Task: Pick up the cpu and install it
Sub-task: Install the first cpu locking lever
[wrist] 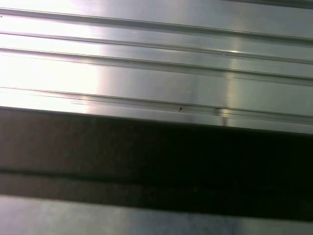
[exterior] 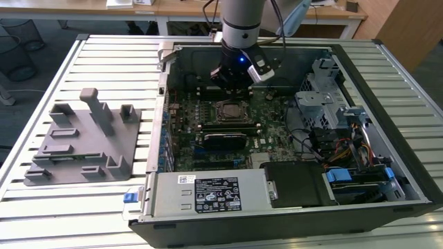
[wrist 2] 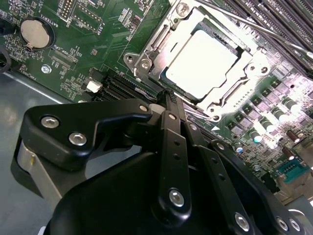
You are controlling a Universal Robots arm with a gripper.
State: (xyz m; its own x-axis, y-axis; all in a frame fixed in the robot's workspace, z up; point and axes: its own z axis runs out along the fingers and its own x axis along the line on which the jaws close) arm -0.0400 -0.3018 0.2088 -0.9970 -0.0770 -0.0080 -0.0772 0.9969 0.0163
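The cpu [wrist 2: 205, 66], a silvery square chip, lies flat inside the metal socket frame [wrist 2: 146, 58] on the green motherboard [wrist 2: 88, 44]. In the exterior view the cpu [exterior: 231, 110] sits in the middle of the open computer case [exterior: 387, 129]. My gripper [exterior: 239, 93] hangs just behind the socket, a little above the board. In the second wrist view my gripper [wrist 2: 168, 96] has its black fingers [wrist 2: 172, 142] drawn together, with the tips beside the socket's edge. Nothing is held between them.
A grey plastic holder tray [exterior: 80, 140] stands on the slatted metal table [exterior: 104, 52] at the exterior view's left. Inside the case are a drive cage [exterior: 322, 104], cables [exterior: 339, 150] and a power supply [exterior: 207, 194]. The first wrist view shows metal slats [wrist: 156, 73].
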